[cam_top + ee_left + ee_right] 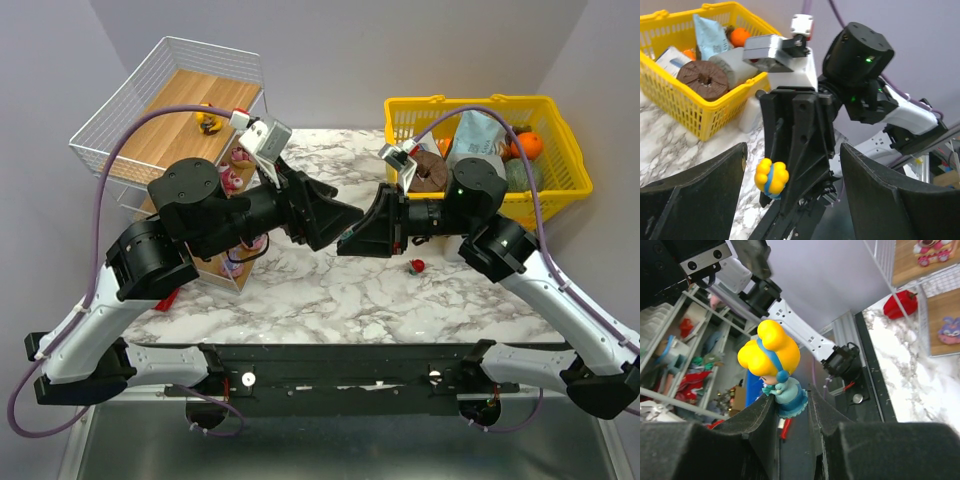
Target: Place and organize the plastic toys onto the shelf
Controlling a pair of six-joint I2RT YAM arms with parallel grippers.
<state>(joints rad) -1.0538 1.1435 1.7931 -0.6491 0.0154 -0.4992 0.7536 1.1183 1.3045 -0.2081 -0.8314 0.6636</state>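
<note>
The right gripper (790, 407) is clenched on a yellow-haired toy (772, 365). Its blue dress is pinched between the fingers and its head sticks out past the tips. The left gripper (792, 160) faces it with jaws spread wide. The toy sits between them, apparently touching only the right one. The shelf (165, 125) stands well behind the left gripper, with a duck (208, 122) on its top board.

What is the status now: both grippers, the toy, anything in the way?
Left gripper open, facing the right one. Right gripper shut on yellow-haired doll, in mid-air. Small red toy on table, untouched.
</note>
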